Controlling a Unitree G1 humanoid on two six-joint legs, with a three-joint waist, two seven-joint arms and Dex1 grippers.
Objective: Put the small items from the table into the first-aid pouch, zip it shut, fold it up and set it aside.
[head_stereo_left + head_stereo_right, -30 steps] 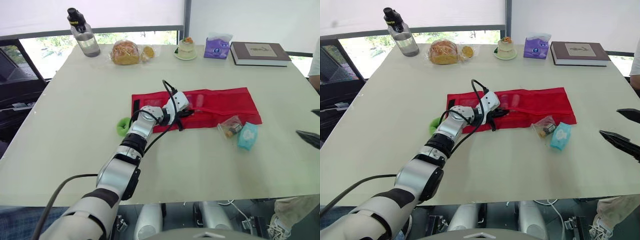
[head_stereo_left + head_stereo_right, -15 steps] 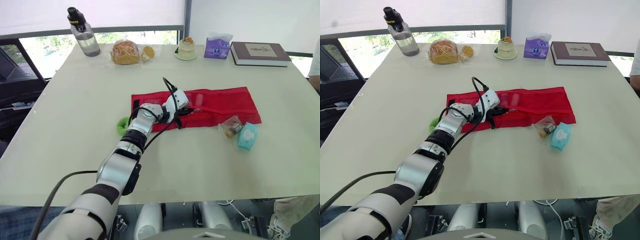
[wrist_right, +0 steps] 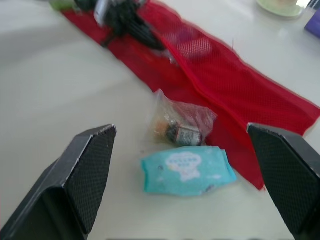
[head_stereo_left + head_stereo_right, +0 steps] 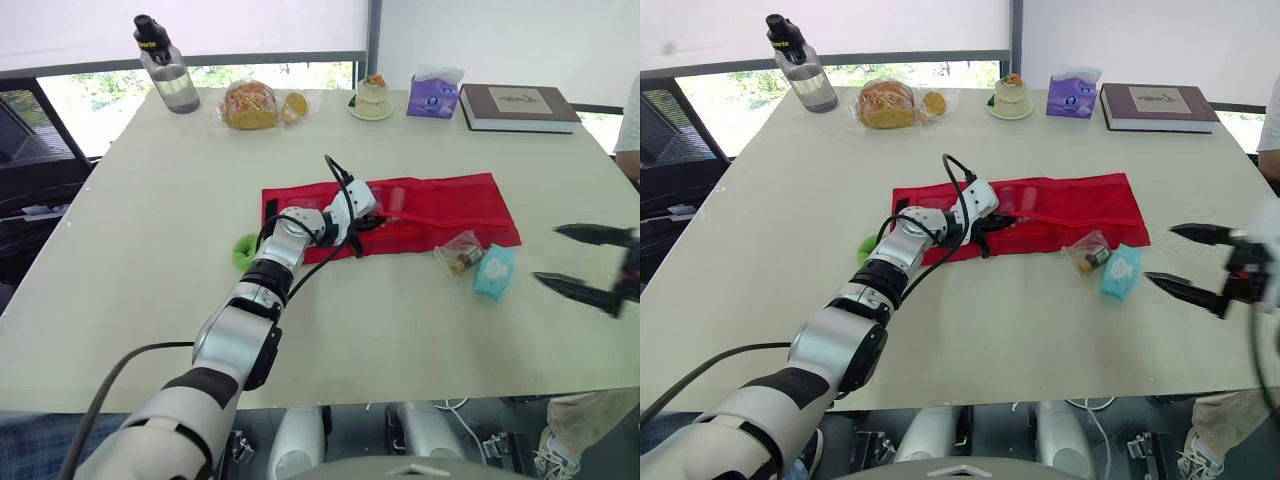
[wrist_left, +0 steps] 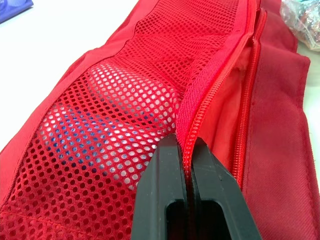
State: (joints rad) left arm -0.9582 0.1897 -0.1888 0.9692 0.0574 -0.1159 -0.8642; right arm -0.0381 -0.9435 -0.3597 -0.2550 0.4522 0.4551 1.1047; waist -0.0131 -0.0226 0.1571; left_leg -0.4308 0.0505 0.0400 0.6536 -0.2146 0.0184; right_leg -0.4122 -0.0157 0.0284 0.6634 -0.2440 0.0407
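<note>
Left wrist view: the zipper edge of the red pouch (image 5: pixel 125 100) is pinched by the left gripper (image 5: pixel 189 150). The right gripper (image 4: pixel 1160 253) is held near the teal wipes pack (image 4: pixel 1121 270), fingers spread wide.

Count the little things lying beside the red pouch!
3: a clear packet and a blue wipes pack at the front right of the pouch, a green thing at its left end. The left arm may hide more.

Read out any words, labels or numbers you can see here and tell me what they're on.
Nothing is legible.
Book: cover label too small.
Purple tissue pack: print too small.
Blue wipes pack: label blurred.
Bottle: yellow cap mark too small.
Red pouch: no text seen.
</note>
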